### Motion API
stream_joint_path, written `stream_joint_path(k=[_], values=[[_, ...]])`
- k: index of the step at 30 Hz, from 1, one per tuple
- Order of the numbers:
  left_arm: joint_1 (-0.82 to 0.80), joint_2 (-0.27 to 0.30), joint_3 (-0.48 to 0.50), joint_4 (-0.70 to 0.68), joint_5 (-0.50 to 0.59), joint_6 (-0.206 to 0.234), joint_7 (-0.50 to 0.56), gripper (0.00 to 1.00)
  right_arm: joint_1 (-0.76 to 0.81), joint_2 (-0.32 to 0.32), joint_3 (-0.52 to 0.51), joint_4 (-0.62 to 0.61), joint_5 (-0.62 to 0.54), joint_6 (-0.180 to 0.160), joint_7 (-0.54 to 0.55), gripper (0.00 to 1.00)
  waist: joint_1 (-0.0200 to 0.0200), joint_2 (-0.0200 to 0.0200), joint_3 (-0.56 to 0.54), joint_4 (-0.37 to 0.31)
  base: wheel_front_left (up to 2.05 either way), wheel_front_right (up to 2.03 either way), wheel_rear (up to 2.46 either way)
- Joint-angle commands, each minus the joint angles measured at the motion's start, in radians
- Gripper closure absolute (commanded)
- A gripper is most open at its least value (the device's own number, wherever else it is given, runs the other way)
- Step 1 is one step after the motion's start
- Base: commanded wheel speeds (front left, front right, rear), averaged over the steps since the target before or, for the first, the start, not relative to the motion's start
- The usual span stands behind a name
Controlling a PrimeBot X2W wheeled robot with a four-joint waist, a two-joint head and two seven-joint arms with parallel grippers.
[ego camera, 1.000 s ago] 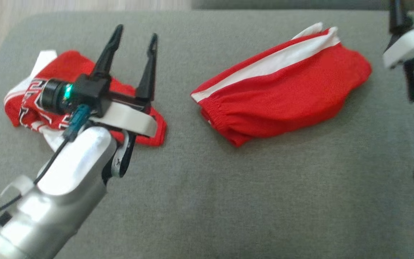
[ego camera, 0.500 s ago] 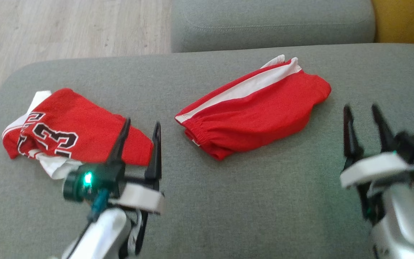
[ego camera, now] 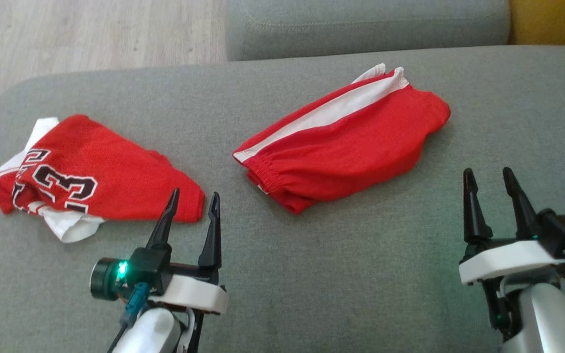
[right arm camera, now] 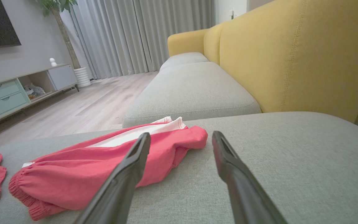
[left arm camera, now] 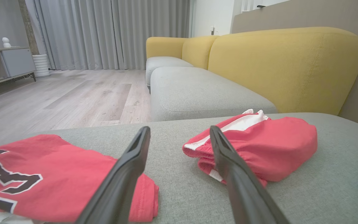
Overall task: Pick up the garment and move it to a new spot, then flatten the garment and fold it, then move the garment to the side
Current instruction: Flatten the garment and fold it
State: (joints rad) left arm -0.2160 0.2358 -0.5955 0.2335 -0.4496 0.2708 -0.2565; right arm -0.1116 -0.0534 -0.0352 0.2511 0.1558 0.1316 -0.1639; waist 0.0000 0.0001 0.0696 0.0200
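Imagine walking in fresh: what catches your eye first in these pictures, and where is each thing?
Two bright red garments on the grey sofa cushion stand out: a numbered jersey at the left and white-striped shorts in the middle. Nearer the camera, the left gripper and right gripper hover, jaws open and empty.

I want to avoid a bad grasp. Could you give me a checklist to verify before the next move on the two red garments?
1. Left gripper open and empty: ok.
2. Right gripper open and empty: ok.
3. Shorts folded, lying free on the sofa cushion: ok.
4. Jersey flat and neat: not ok, a white part sticks out at its near edge.
5. Left gripper clear of the jersey's corner: cannot tell.
6. Which garment comes next: cannot tell.
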Motion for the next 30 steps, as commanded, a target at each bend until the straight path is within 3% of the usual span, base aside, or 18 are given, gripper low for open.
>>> stream_joint_path(k=[1,7,11,20,30], values=[[-0.052,-0.002,0.054,-0.023,0.023,-0.015,-0.005,0.0,-0.044,0.003,0.013,-0.052,-0.007,-0.001,0.014,0.0,0.0,-0.0001,0.026,0.009,0.0,0.0,0.0],[-0.099,-0.016,0.069,-0.024,0.062,-0.052,-0.005,0.0,-0.158,-0.002,-0.043,-0.071,-0.024,-0.001,0.093,0.0,0.0,-0.0001,0.097,0.037,0.0,0.0,0.0],[-0.129,-0.034,0.08,-0.021,0.082,-0.074,-0.005,0.0,-0.276,-0.042,-0.094,-0.035,-0.034,-0.001,0.19,0.0,0.0,-0.0001,0.149,0.069,0.0,0.0,0.0],[-0.175,-0.081,0.089,-0.006,0.122,-0.118,-0.005,0.0,-0.513,-0.152,-0.132,0.211,-0.061,-0.001,0.421,0.0,0.0,-0.0001,0.252,0.147,0.0,0.0,0.0],[-0.216,-0.127,0.103,0.003,0.16,-0.157,-0.005,0.0,-0.665,-0.258,-0.038,0.487,-0.028,-0.001,0.497,0.0,0.0,-0.0001,0.329,0.211,0.0,0.0,0.0]])
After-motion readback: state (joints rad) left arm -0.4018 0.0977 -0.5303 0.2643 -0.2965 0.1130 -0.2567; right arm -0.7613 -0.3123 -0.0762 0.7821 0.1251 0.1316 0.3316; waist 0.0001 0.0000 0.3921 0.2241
